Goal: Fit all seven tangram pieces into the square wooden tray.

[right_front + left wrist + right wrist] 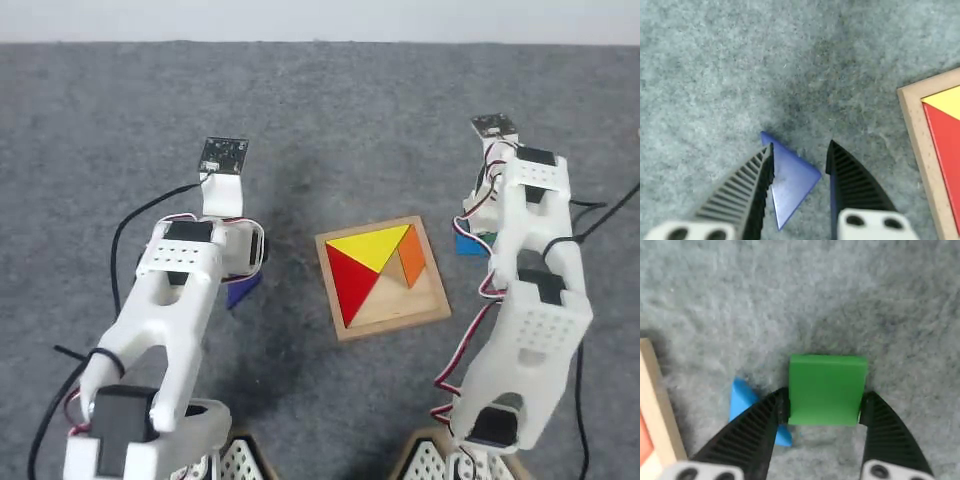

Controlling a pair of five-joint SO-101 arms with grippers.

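The grey felt surface (320, 120) carries everything, and the square wooden tray (420, 300) lies in the middle of it, between the two arms. In the tray there are already a red triangle (350, 280), a yellow triangle (375, 248) and an orange piece (412, 258). The bare wood is on the side toward the right arm and toward the bases of the arms, so I judge that the task is about half done. The right pincer (822, 399) is still part open around the green square (826, 387): its two fingers are at two opposite sides of the piece, which is just outside the tray on the right arm's side. I cannot tell if the square is lifted or if it rests on the surface. A light blue piece (740, 397) lies just beside it, partly behind one finger, between the square and the tray edge. The left pincer (801, 146) is released and hangs low over the dark blue triangle (790, 182), which is on the other side of the tray, apart from it. The long edge of this triangle runs along one finger and its square corner points to the other finger, so a closing here would press on an edge and a corner, and the piece could turn. The right arm is the nearer one to the free wood, and I think its square goes in first, carried over the light blue piece toward the tray.
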